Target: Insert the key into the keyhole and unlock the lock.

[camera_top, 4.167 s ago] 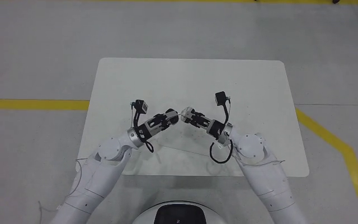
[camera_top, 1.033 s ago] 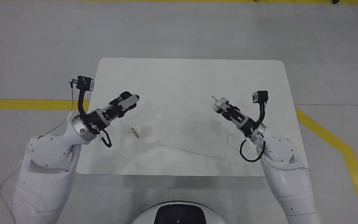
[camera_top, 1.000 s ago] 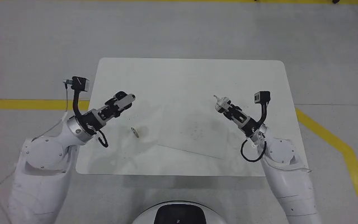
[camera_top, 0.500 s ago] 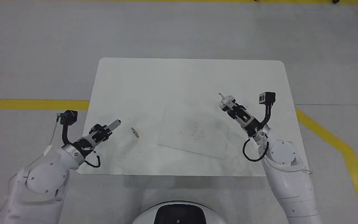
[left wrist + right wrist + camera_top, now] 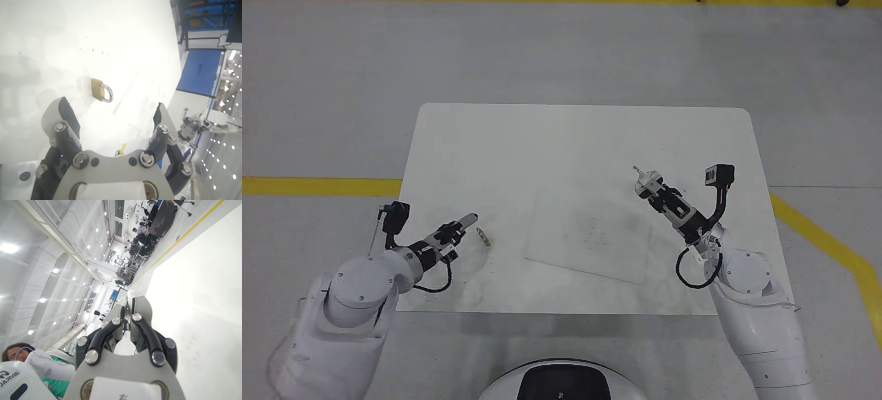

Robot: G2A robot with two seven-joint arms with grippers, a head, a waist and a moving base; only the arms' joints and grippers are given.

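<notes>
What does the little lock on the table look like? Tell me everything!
The lock is a small padlock with a boxy, brass-coloured body and a shiny silver loop at one end. The loop looks shut, with both ends in the body. It stands upright on the white table, on the robot's left side. Nothing touches it. The left gripper is close by, with its fingers open and apart from the lock.

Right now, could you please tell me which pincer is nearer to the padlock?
Left. The left pincer hovers open just short of the padlock; the right pincer, shut on the key, is far off to the padlock's right, across the table.
</notes>
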